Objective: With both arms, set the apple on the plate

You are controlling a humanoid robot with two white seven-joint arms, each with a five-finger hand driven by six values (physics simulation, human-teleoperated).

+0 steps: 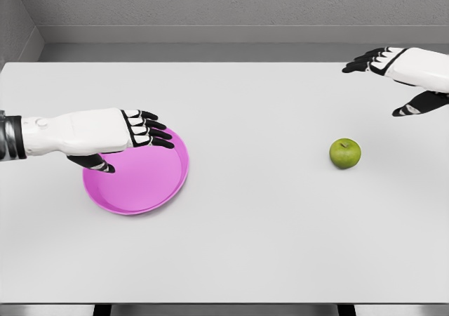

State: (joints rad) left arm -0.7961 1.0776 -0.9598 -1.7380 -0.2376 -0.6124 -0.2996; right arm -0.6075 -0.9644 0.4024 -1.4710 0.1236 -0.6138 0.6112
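Note:
A green apple (pixel 345 153) sits on the white table at the right. A pink plate (pixel 144 179) lies at the left. My left hand (pixel 133 139) hovers over the plate's upper left part, fingers spread and pointing right, thumb below, holding nothing. My right hand (pixel 389 77) comes in from the right edge, above and to the right of the apple, with its fingers extended to the left and its thumb hanging down. It holds nothing and stands well apart from the apple.
The white table (pixel 252 246) spans the view, with a grey wall behind its far edge. Two dark table legs show below the front edge.

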